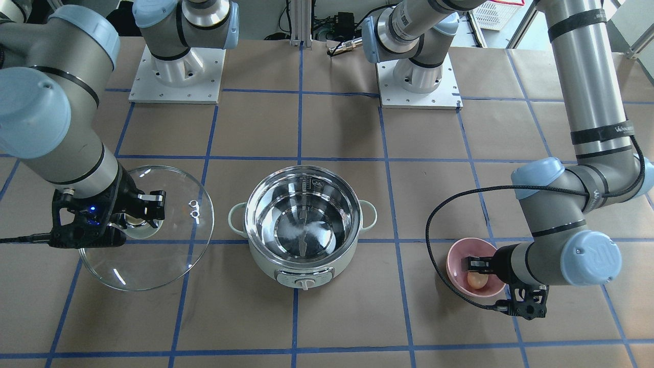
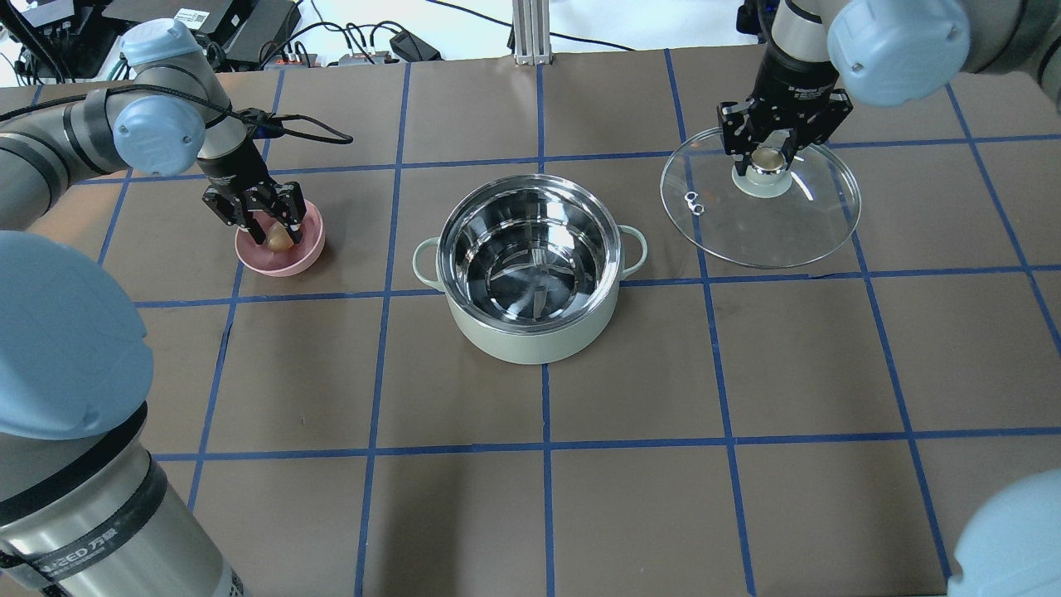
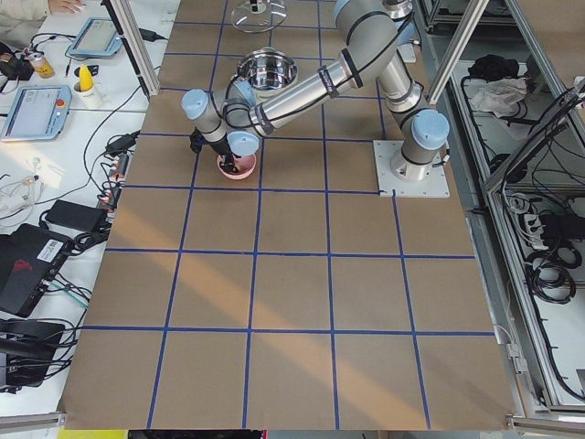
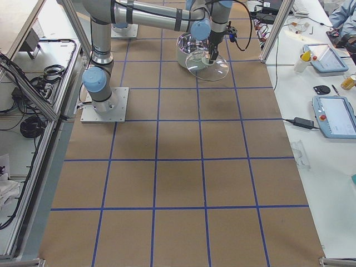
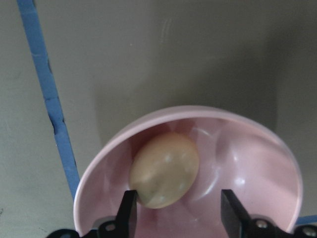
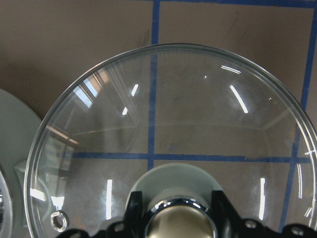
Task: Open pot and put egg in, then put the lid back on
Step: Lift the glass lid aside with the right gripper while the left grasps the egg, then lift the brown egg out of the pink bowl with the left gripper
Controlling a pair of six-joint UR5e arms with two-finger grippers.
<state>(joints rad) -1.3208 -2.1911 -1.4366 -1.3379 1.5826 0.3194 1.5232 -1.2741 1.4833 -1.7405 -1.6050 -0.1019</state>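
Observation:
The mint-green pot (image 1: 301, 267) stands open at the table's middle, its steel inside empty; it also shows in the overhead view (image 2: 530, 342). The tan egg (image 5: 164, 169) lies in a pink bowl (image 5: 247, 163) on the robot's left. My left gripper (image 5: 178, 213) is open, its fingers down in the bowl on either side of the egg (image 2: 278, 240). The glass lid (image 2: 771, 236) is beside the pot on the robot's right. My right gripper (image 2: 768, 159) is shut on its beige knob (image 6: 181, 223). The lid (image 1: 168, 250) is held clear of the table.
The table is brown paper with a blue tape grid (image 2: 543, 444). The two arm bases (image 1: 176, 76) stand at the robot's edge. The pot's front control knob (image 1: 305, 282) faces away from the robot.

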